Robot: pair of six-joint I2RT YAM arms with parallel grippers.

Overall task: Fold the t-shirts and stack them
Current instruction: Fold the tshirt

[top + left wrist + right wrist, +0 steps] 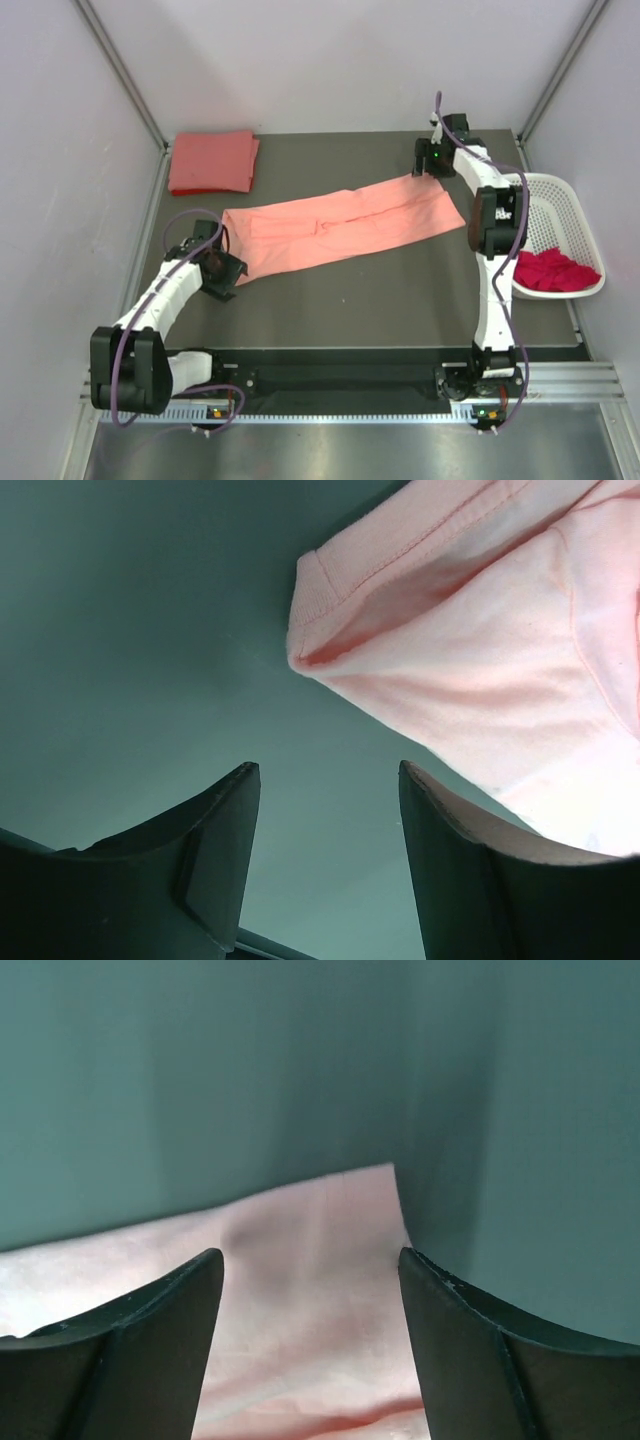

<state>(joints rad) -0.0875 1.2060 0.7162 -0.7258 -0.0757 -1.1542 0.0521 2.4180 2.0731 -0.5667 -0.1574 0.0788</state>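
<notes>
The salmon-pink t-shirt [340, 228] lies as a long folded strip slanting across the middle of the dark table. My left gripper [224, 278] is open and empty just off the strip's near left corner; that corner shows in the left wrist view [480, 660], beyond the fingers [328, 780]. My right gripper [424, 166] is open over the strip's far right corner, with pink cloth [300, 1290] between and below the fingers [310, 1265]. The coral-red t-shirt [212, 160] lies folded at the back left. The magenta-red t-shirt [552, 270] lies crumpled in the basket.
The white perforated basket [560, 185] stands at the right edge of the table, beside the right arm. Grey walls close the back and both sides. A metal rail runs along the near edge.
</notes>
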